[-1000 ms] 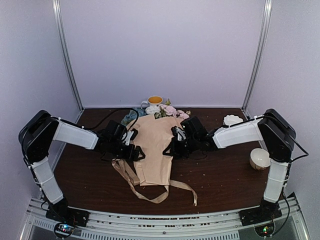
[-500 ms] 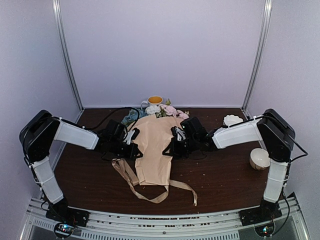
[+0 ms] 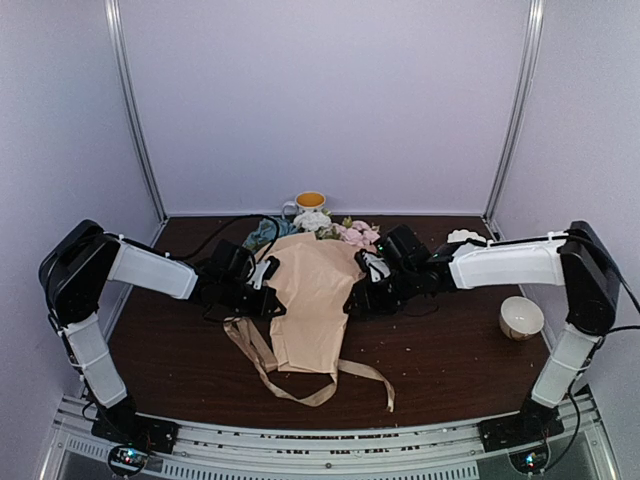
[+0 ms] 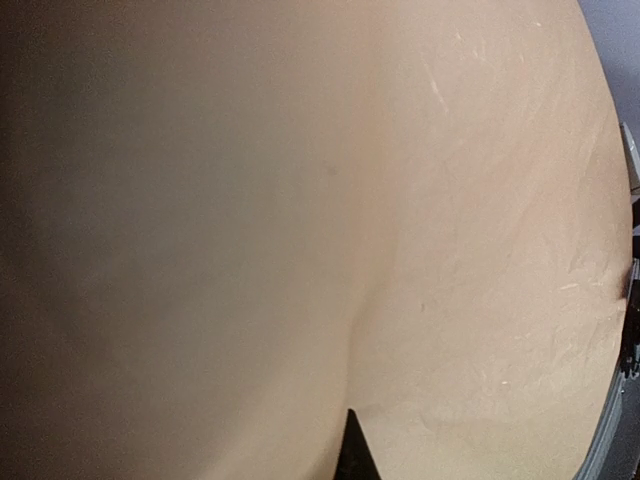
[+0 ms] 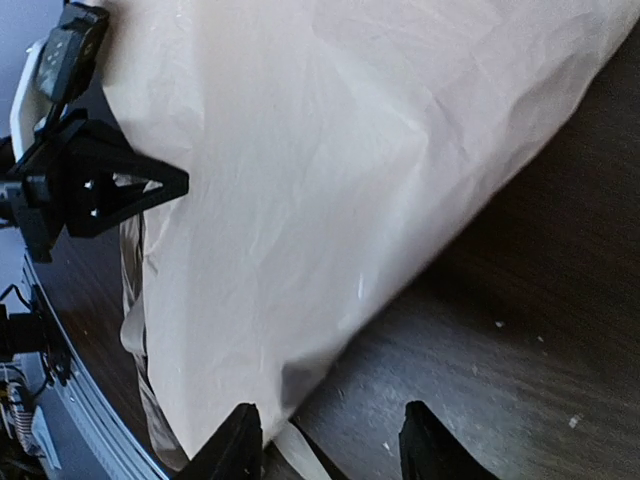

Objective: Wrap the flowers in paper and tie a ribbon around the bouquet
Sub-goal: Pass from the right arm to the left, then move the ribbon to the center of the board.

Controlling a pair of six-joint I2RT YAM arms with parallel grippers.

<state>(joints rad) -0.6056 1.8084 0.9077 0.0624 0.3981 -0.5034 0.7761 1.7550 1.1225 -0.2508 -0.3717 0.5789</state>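
Observation:
The bouquet lies mid-table, a cone of peach-tan paper [image 3: 310, 300] with the white and pink flowers [image 3: 338, 230] poking out of its far end. A tan ribbon [image 3: 300, 388] trails under the cone's near tip. My left gripper [image 3: 270, 298] is shut on the cone's left edge. Paper [image 4: 380, 200] fills the left wrist view, with a crease running down to the dark fingertips [image 4: 350, 455]. My right gripper [image 3: 358, 300] stands open just off the cone's right edge. Nothing is between its fingers [image 5: 235, 445], which sit over the bare table beside the paper [image 5: 330, 180].
A cup of orange drink [image 3: 310, 201] stands behind the flowers. A white bowl [image 3: 522, 318] sits at the right, and a small white dish [image 3: 465, 238] shows behind the right arm. Blue-green paper [image 3: 262, 232] pokes out at the back left.
The left gripper closed on the paper's left edge. The right gripper opened, let go of the right edge and drew back to the right. The flowers shifted slightly.

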